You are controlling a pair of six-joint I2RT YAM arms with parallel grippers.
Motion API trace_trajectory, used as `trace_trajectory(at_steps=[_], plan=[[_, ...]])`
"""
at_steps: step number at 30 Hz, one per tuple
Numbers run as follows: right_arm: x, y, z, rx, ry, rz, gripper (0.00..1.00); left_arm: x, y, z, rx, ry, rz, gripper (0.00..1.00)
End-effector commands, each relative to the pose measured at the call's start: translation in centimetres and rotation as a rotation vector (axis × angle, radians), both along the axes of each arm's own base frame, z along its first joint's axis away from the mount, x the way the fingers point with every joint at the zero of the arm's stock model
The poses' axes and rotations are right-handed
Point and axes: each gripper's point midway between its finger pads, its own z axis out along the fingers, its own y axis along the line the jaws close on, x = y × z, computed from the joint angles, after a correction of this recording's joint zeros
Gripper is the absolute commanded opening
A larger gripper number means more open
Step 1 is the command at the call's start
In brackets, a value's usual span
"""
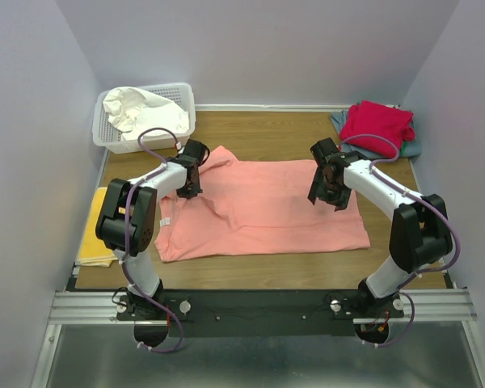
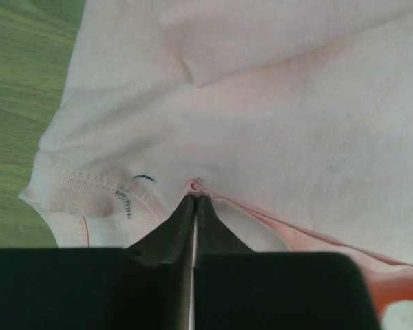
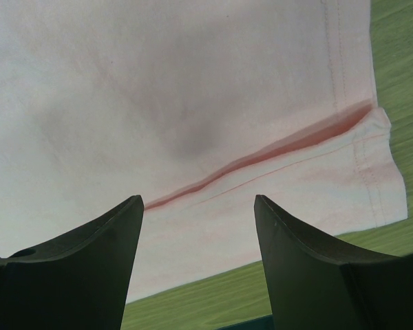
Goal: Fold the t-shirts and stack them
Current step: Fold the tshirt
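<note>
The salmon-pink t-shirt [image 1: 267,210] lies spread across the middle of the table. My left gripper [image 1: 188,187] is down on its left part near the collar. In the left wrist view the jaws [image 2: 195,200] are shut and pinch a small ridge of the pink cloth [image 2: 261,124]. My right gripper [image 1: 328,196] hovers over the shirt's far right part, open and empty. The right wrist view [image 3: 198,206] shows the hem and a fold line of the pink shirt [image 3: 193,103] between the jaws. The crimson-red shirt [image 1: 377,124] lies on the grey-blue one [image 1: 411,148] at the back right. The white shirt [image 1: 133,109] lies in the basket.
A white lattice basket [image 1: 182,97] stands at the back left corner. A yellow cloth [image 1: 95,230] lies at the table's left edge beside the left arm. Bare wood [image 1: 267,133] shows behind the pink shirt and along the front edge.
</note>
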Motion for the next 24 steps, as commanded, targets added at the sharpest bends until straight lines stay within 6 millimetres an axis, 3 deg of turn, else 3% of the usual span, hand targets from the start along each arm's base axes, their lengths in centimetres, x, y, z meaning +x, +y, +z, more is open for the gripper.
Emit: trace_trajectory(at_steps=[1,14,24], plan=[[0.1,0.5,-0.3,0.006,0.004,0.000,0.74,0.1,1.0,-0.7,0.044,0.019,0.028,0.00],[-0.4,0.3,-1.0,0.005,0.024,-0.003,0.74,0.3,1.8,5.0,0.049,-0.083,0.085,0.00],[-0.2,0.5,-1.3,0.007,0.029,0.013,0.74,1.0,2.4,7.5,0.065,-0.148,0.126,0.00]])
